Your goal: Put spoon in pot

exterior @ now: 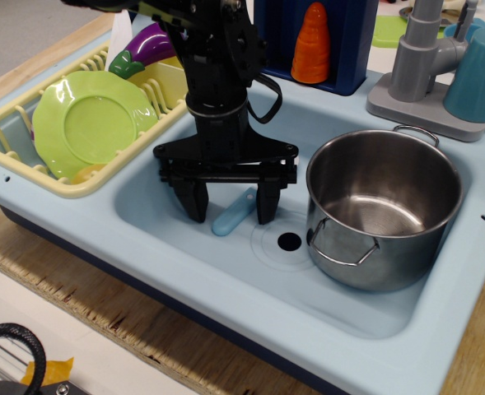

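Observation:
The spoon (232,212) lies on the floor of the light blue sink (168,247); only its light blue handle shows, its white bowl is hidden behind the gripper. My black gripper (230,212) is open and lowered into the sink, with one finger (196,200) left of the handle and the other (268,200) to its right. The fingers straddle the handle without closing on it. The shiny steel pot (382,216) stands upright and empty at the right of the sink, with wire loop handles.
A yellow dish rack (28,160) with a green plate (90,123) and a purple eggplant (147,45) sits left. An orange carrot (312,43), a grey faucet (423,62) and a teal cup (479,74) stand behind. The drain hole (289,241) lies next to the pot.

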Robot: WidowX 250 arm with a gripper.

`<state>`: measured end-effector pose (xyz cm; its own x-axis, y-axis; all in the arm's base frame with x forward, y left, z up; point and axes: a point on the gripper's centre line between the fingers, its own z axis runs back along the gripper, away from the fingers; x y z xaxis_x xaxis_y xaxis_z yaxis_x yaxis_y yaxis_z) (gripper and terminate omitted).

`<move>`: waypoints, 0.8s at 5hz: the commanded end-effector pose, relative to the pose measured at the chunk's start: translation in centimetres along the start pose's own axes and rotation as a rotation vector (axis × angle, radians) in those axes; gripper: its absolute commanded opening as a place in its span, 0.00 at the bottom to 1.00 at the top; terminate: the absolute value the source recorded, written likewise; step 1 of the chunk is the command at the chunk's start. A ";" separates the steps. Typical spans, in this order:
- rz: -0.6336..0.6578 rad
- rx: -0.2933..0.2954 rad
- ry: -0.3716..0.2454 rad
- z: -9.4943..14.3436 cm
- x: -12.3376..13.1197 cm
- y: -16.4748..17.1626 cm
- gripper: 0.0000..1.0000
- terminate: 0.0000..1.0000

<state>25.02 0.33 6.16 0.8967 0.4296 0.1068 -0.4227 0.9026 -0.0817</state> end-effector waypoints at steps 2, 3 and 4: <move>-0.010 -0.003 -0.017 -1.2 -0.1 0.0 0.00 0.00; -0.009 0.007 -0.008 -1.6 -0.5 0.2 0.00 0.00; -0.001 0.026 -0.006 -1.2 -0.9 0.3 0.00 0.00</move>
<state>24.62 0.19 5.92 0.8925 0.4300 0.1364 -0.4294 0.9024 -0.0353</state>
